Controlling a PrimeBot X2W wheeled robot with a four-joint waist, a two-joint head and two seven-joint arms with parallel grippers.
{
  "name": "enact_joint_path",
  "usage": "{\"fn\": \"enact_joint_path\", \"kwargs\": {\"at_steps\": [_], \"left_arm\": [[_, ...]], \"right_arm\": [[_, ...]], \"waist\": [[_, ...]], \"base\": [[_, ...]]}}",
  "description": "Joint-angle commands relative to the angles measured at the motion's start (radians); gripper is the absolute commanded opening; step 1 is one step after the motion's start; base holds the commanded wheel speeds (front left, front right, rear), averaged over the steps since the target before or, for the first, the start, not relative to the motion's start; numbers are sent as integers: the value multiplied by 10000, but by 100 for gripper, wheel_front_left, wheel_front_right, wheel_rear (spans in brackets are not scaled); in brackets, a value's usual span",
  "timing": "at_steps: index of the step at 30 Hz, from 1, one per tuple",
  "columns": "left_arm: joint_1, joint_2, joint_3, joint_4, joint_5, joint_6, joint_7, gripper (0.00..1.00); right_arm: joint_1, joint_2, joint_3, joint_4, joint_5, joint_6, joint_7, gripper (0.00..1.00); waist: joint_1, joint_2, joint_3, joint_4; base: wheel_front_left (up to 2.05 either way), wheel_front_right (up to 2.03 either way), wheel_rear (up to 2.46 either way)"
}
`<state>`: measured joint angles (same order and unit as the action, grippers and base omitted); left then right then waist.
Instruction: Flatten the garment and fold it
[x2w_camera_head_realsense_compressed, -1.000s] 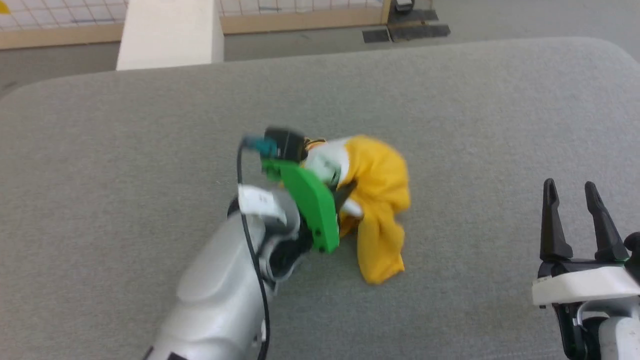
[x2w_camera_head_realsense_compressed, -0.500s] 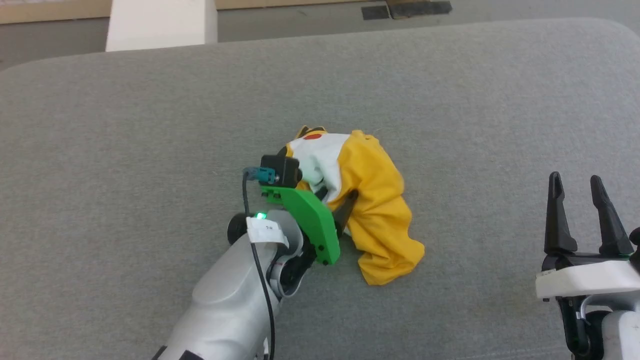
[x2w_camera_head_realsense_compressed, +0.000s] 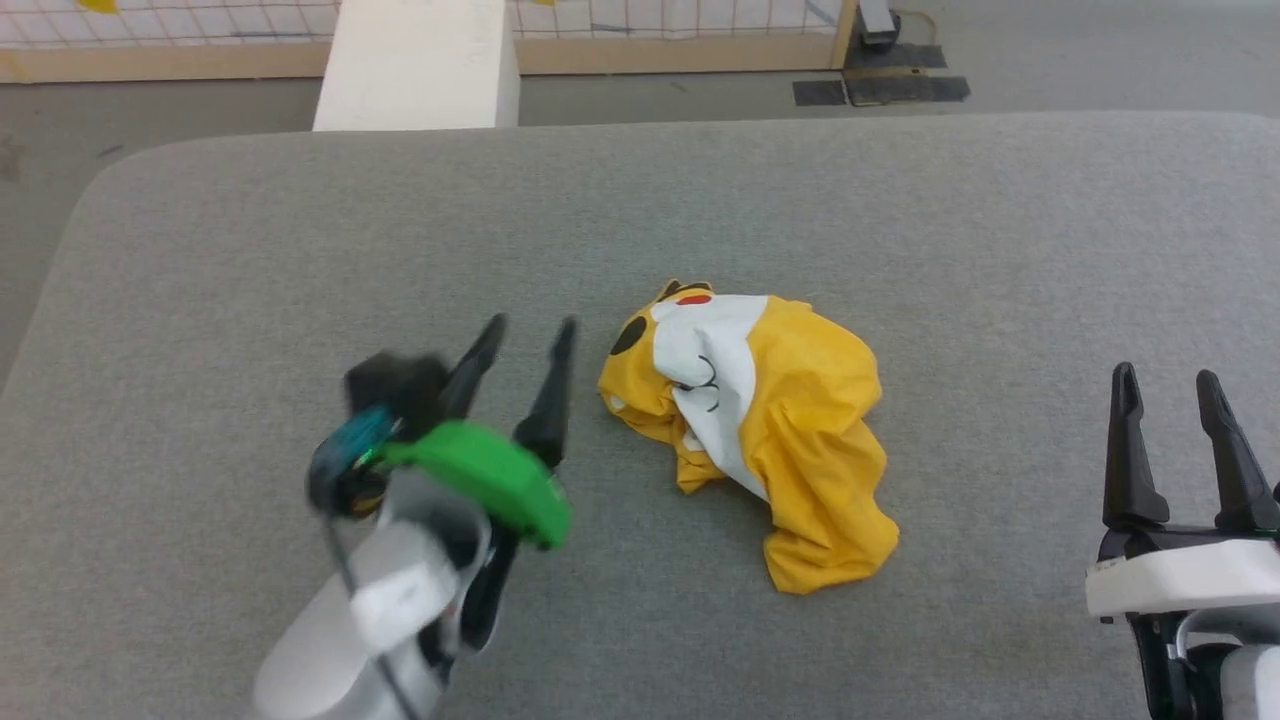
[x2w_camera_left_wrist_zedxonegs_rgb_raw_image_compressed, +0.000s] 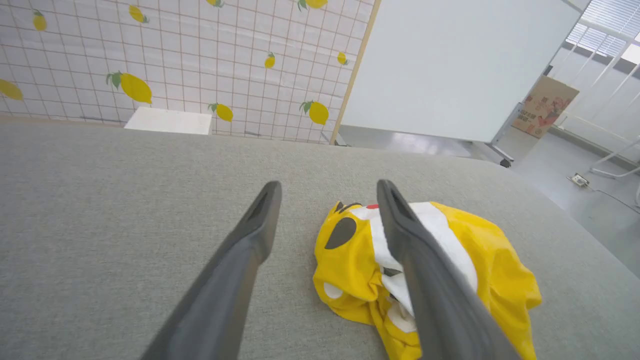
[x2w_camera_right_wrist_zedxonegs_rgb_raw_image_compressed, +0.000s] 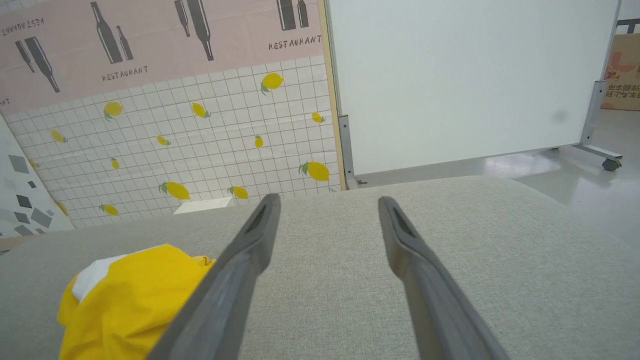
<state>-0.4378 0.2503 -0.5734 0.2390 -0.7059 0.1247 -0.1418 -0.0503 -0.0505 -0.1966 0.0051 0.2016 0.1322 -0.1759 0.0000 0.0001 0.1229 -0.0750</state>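
Note:
The bright yellow T-shirt (x2w_camera_head_realsense_compressed: 770, 420) lies crumpled in a heap near the middle of the grey padded table (x2w_camera_head_realsense_compressed: 250, 260), its white print with a red dot and black marks facing up at the far left. My left gripper (x2w_camera_head_realsense_compressed: 530, 335) hangs open just left of the heap, holding nothing. From the left wrist the shirt (x2w_camera_left_wrist_zedxonegs_rgb_raw_image_compressed: 350, 260) sits behind the right finger of my open left gripper (x2w_camera_left_wrist_zedxonegs_rgb_raw_image_compressed: 327, 189). My right gripper (x2w_camera_head_realsense_compressed: 1165, 378) stands open at the lower right, well apart from the cloth. In the right wrist view the shirt (x2w_camera_right_wrist_zedxonegs_rgb_raw_image_compressed: 135, 295) lies left of my right gripper (x2w_camera_right_wrist_zedxonegs_rgb_raw_image_compressed: 327, 200).
A white block (x2w_camera_head_realsense_compressed: 415, 65) stands on the floor beyond the table's far edge. Behind it runs a tiled lemon-print wall (x2w_camera_left_wrist_zedxonegs_rgb_raw_image_compressed: 150, 60) and a white board on wheels (x2w_camera_right_wrist_zedxonegs_rgb_raw_image_compressed: 465, 80). Bare grey surface surrounds the heap on all sides.
My left gripper let go of the shirt, opened and drew back to the left. The shirt dropped into a lower heap. The head camera also shifted.

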Motion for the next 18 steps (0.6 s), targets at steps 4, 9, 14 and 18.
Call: {"fn": "enact_joint_path", "kwargs": {"at_steps": [4, 9, 14, 18], "left_arm": [[1725, 614, 627, -1071, 254, 356, -1023, 100], [3561, 505, 1996, -2456, 1019, 392, -1192, 100], [5311, -235, 3161, -2960, 2079, 189, -1196, 100], [5784, -923, 3742, -2995, 2496, -277, -1198, 100]], "right_arm": [[405, 3, 20, -139, -8, -15, 84, 100], [772, 3, 54, -102, 8, -15, 123, 100], [1032, 3, 169, 127, 118, -15, 106, 100], [1005, 3, 195, 221, 110, -15, 122, 100]], "waist": [[0, -1, -104, 191], [0, -1, -128, 246], [0, -1, -205, 277], [0, -1, -254, 372]], "base": [[0, 0, 0], [0, 0, 0], [0, 0, 0], [0, 0, 0]]}}
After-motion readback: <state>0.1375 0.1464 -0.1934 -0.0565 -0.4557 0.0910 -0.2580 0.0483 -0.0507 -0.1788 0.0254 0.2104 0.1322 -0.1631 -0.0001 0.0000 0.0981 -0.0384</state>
